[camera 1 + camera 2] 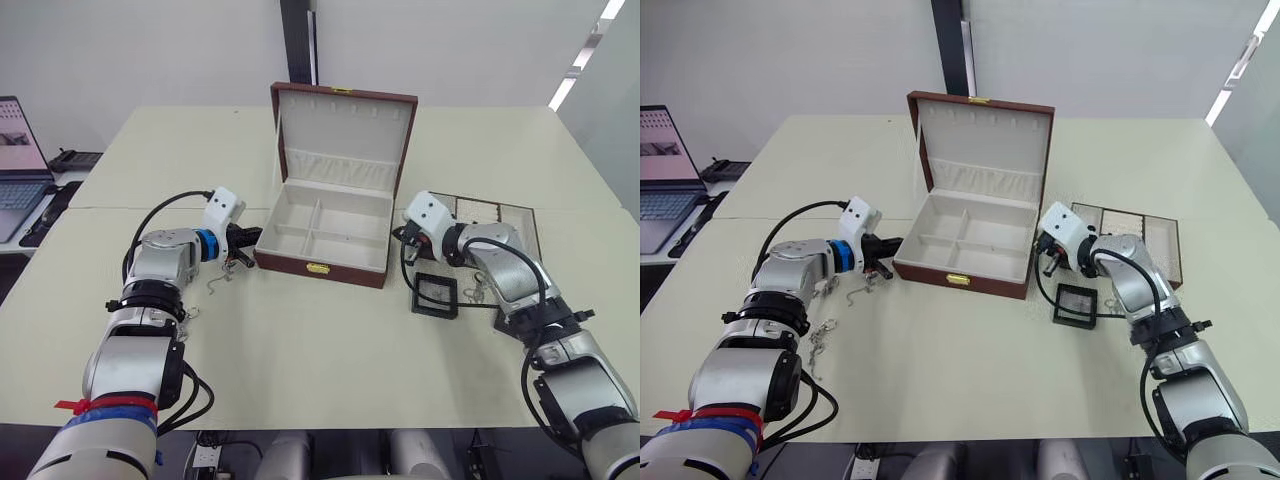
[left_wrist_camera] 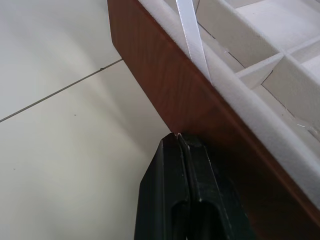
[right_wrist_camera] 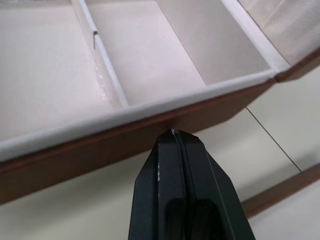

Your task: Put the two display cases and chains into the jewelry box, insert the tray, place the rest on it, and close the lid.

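The jewelry box [image 1: 322, 262] stands open in the middle of the table, its lid [image 1: 345, 130] upright and its cream compartments empty. My left gripper [image 2: 178, 137] is shut, its tips against the box's left outer wall. Shut as well, my right gripper [image 3: 173, 132] has its tips at the box's right outer wall. One display case [image 1: 436, 295] lies flat on the table just in front of my right gripper. A thin chain [image 1: 858, 285] lies below my left gripper, another chain [image 1: 820, 335] nearer the front. The tray [image 1: 500, 213] sits behind my right arm.
A laptop [image 1: 18, 165] and a dark phone [image 1: 75, 158] sit on a side desk at the far left. A seam [image 1: 110, 208] crosses the table behind my left arm. Another small chain [image 1: 472, 293] lies beside the display case.
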